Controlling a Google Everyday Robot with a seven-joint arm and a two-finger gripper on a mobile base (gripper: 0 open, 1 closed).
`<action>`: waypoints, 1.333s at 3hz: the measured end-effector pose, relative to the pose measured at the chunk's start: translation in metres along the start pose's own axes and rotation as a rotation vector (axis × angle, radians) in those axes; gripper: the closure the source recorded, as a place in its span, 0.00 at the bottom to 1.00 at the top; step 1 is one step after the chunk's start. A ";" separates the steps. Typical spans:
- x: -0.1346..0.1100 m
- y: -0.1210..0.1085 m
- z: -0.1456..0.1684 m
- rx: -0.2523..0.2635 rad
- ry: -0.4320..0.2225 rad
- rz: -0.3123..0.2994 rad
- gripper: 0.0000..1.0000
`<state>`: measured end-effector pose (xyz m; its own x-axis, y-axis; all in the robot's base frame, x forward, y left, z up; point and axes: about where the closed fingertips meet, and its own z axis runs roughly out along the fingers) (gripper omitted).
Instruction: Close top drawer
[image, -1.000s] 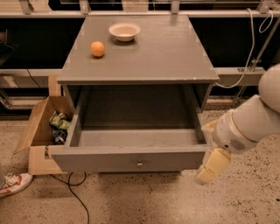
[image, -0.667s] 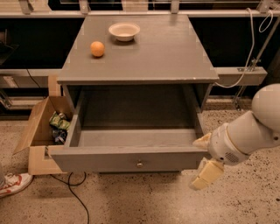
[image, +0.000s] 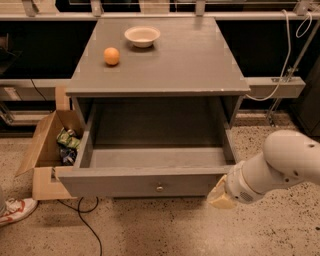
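The top drawer (image: 150, 182) of the grey cabinet is pulled far out, and its deep box is empty. Its flat front panel carries one small round metal knob (image: 159, 188) at the centre. My gripper (image: 220, 196) is at the end of the white arm that comes in from the right. It sits low against the right end of the drawer's front panel, just below the drawer's front right corner.
An orange (image: 111, 55) and a white bowl (image: 142, 35) sit on the cabinet top (image: 200, 60). An open cardboard box (image: 42, 150) with packets stands on the floor at the left. A black cable (image: 85, 220) and a shoe (image: 15, 210) lie on the speckled floor.
My arm has swung left and down, bringing the gripper from beside the drawer's right corner to the right end of the front panel. The drawer has not visibly moved.
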<state>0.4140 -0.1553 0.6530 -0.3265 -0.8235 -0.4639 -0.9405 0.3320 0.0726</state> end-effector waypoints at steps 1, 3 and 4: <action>0.003 -0.019 0.029 0.051 -0.006 -0.017 0.95; -0.005 -0.045 0.046 0.129 -0.051 -0.034 1.00; -0.009 -0.049 0.041 0.154 -0.075 -0.086 1.00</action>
<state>0.4668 -0.1454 0.6168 -0.2317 -0.8173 -0.5275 -0.9374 0.3325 -0.1034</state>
